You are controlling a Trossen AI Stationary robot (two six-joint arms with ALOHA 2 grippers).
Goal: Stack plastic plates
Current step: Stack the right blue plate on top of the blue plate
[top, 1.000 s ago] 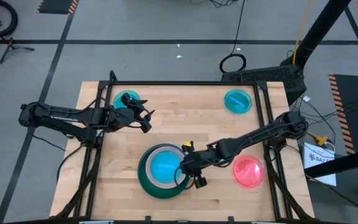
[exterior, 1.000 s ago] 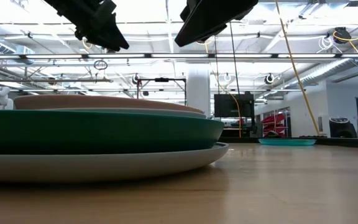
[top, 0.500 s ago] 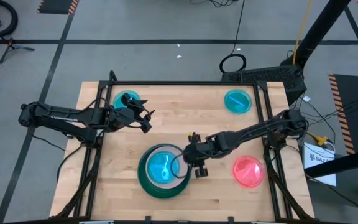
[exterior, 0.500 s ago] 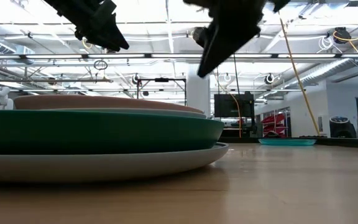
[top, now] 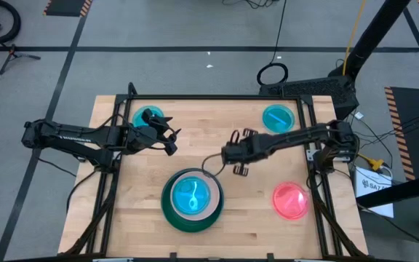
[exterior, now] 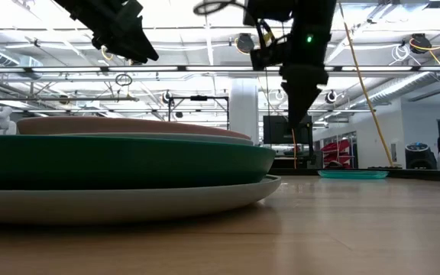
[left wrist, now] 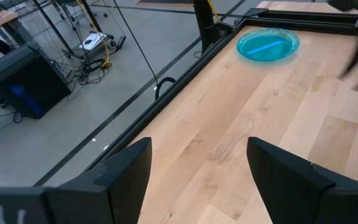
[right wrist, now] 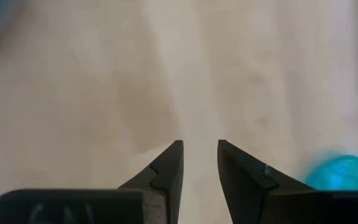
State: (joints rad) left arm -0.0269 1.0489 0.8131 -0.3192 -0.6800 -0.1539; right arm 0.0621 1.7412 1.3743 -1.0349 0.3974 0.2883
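Cyan plate (top: 192, 195) on stack, right fingers (right wrist: 169, 163) apart, empty

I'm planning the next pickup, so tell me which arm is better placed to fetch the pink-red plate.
Right, most likely. The pink-red plate lies on the right arm's side of the table, and the right end effector holds nothing. The left end effector hangs near the far-left cyan plate, beyond the stack.

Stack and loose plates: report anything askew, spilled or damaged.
Nothing stands out. The stack sits level in the low view, with a cyan plate on top. Three small plates lie flat and apart: cyan and at the far corners, pink-red near the right edge. The right end effector holds nothing.
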